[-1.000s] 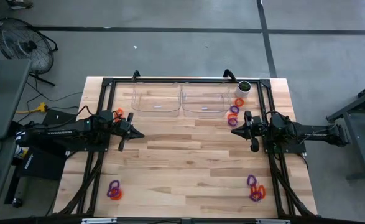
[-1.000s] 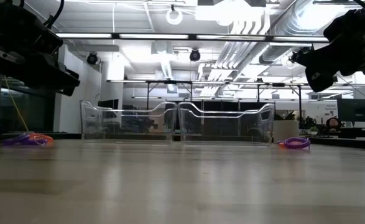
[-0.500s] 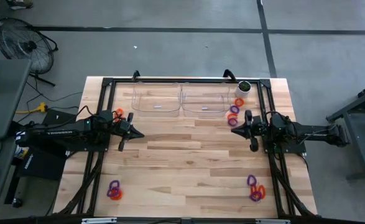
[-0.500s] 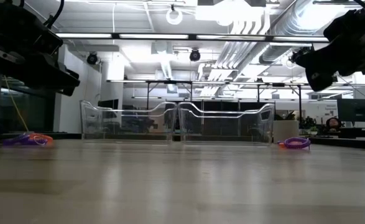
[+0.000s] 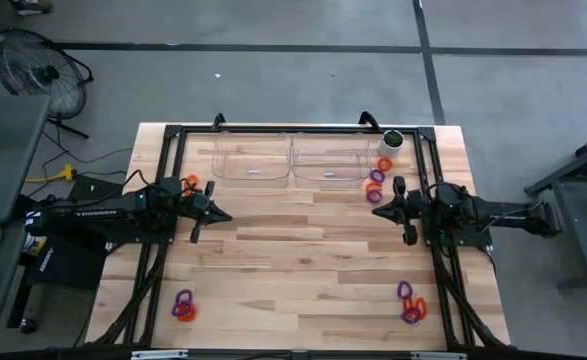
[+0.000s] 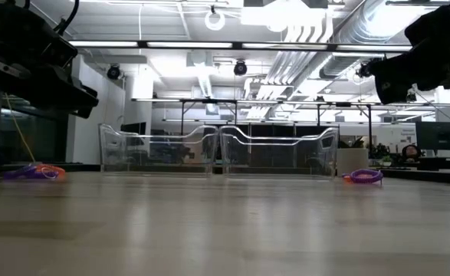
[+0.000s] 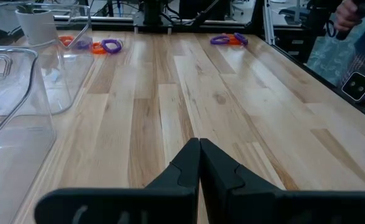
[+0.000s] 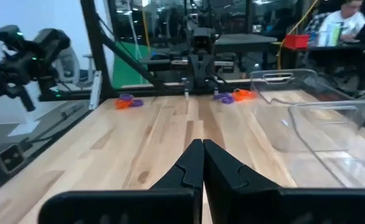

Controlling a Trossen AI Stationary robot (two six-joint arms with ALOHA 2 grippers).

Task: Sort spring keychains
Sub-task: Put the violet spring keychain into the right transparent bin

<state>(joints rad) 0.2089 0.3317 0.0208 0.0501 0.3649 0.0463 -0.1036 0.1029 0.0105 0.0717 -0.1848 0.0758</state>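
Two clear bins [image 5: 291, 160] stand at the desk's [image 5: 303, 260] far edge; spring keychains [image 5: 376, 177] lie in corner clusters. Left end effector [image 5: 223, 214] and right end effector [image 5: 377, 210], both clenched empty, hover mid-desk.

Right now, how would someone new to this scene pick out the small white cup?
Start at the two clear plastic bins standing side by side along the far edge of the wooden table. Just past the right-hand bin, in the far right corner, stands the small white cup. It is the only upright white thing with a dark top; the spring keychains beside it are flat orange and purple coils.
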